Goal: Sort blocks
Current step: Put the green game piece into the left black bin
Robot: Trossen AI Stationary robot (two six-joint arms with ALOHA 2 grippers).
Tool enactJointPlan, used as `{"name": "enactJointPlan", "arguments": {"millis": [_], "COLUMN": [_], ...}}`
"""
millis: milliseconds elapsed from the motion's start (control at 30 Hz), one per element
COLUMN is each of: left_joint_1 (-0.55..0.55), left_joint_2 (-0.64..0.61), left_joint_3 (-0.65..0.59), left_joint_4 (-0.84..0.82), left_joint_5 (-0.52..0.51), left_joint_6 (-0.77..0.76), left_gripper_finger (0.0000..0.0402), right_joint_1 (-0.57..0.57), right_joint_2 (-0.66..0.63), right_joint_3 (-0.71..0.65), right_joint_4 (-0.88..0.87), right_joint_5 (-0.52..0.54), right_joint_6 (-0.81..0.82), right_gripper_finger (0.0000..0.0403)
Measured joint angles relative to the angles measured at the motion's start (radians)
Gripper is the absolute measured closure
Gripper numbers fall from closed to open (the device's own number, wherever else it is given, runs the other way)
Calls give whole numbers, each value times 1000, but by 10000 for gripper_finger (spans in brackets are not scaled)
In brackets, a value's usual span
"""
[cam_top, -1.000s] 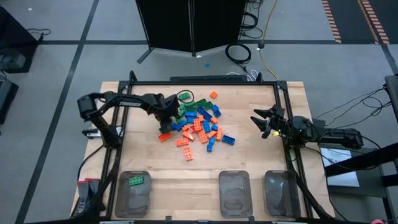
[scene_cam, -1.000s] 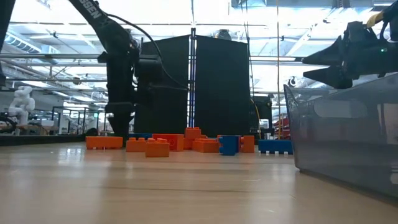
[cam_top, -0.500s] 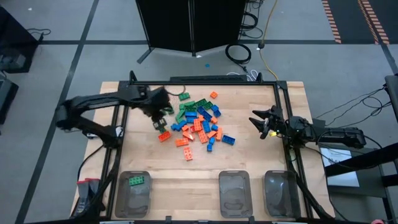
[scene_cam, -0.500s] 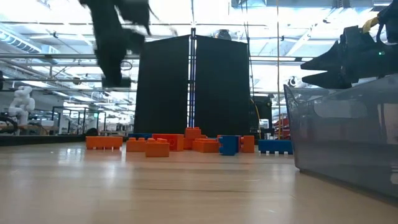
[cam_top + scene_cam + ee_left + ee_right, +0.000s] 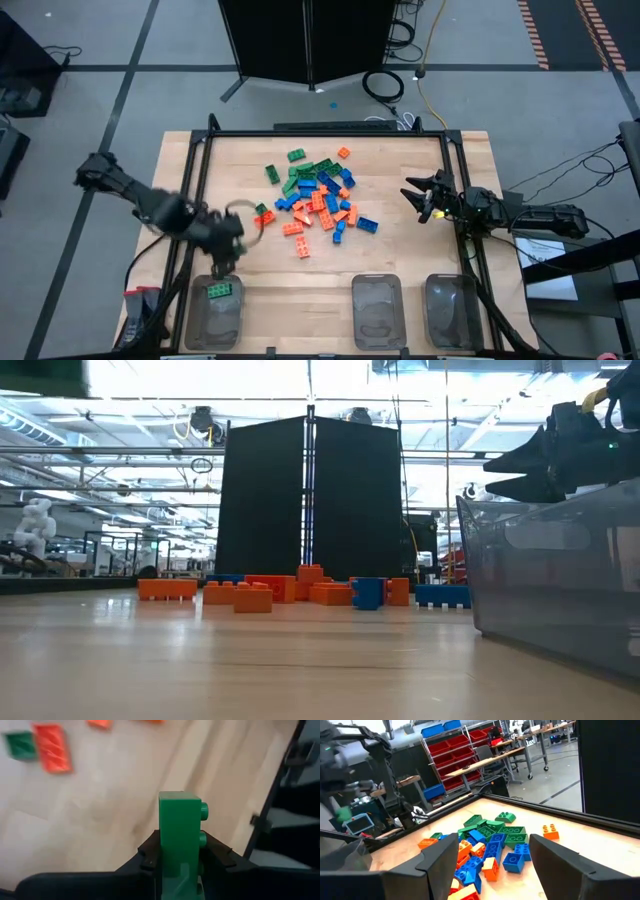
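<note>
left gripper — fingers clamped on a green brick, high up, moving toward the left tray | right gripper — fingers spread, empty, beside the block pile | brick likely light, rigid, slick; pinch flat sides

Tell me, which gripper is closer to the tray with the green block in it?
Left. The left gripper is moving toward that tray, high up, shut on a green block. The right gripper waits open across the table, past the block pile.
</note>
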Motion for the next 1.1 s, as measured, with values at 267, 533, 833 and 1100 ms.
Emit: {"name": "enactJointPlan", "arguments": {"millis": [267,533,833,1100], "left_joint_1": [-202,-320,-364,-334], "left_joint_2": [203,281,281,280], "left_joint_3": [-1,-2,-2,-2], "left_joint_4": [128,170,56,72], "left_joint_5": [55,87,99,123], "left_joint_6": [-15,-106,-312,-350], "left_gripper_finger": [327,327,195,151], "right_joint_1": [0,0,0,0], "right_joint_2": [0,0,0,0], "right_joint_3": [0,0,0,0], "right_joint_4": [0,-1,-1,-2], "right_joint_5": [0,0,-1,-1], "right_joint_6": [1,25,21,18], "right_gripper_finger": [165,165,165,165]}}
